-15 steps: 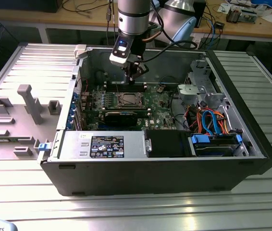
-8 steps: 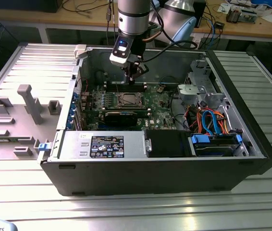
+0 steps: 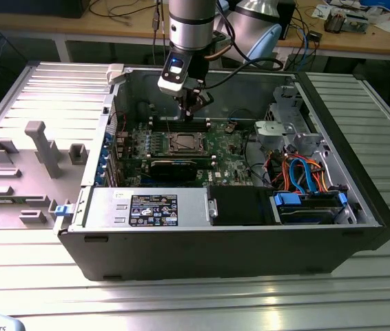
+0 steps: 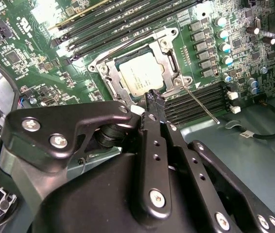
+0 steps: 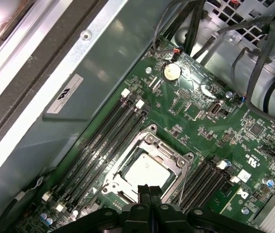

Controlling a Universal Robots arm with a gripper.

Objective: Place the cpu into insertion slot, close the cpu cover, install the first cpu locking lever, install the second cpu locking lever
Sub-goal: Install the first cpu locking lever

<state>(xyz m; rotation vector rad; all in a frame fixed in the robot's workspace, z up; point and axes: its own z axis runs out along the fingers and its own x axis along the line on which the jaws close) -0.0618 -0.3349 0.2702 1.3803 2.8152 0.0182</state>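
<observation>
The cpu lies flat in the insertion slot, its silvery top showing through the window of the cpu cover, which lies down over it. In the first wrist view the cpu sits framed by the cover. One thin wire lever angles out from the socket over the memory slots; another lever runs along the opposite side. My gripper is shut and empty, its fingertips hovering at the socket's edge. In the exterior view the gripper hangs just above the socket.
Long black memory slots flank the socket on both sides. A black expansion card lies in front of the socket. The case wall stands close behind. Drive cage and cables fill the exterior view's right.
</observation>
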